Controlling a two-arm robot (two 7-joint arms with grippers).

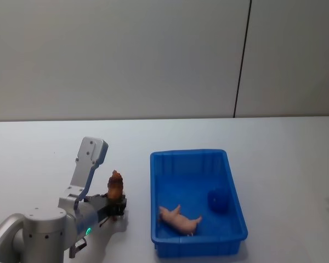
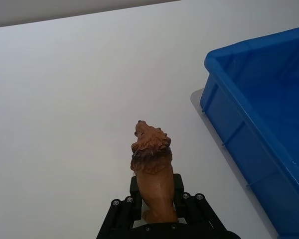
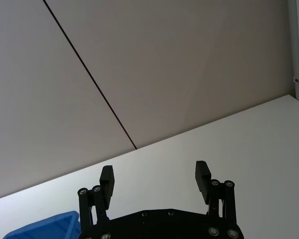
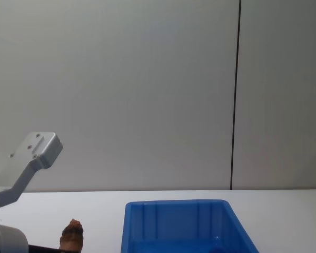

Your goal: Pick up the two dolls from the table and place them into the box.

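Grey wall (image 1: 126, 55) with dark vertical seam (image 1: 242, 60)

No text, label, brand, number or sign can be read anywhere in these views.
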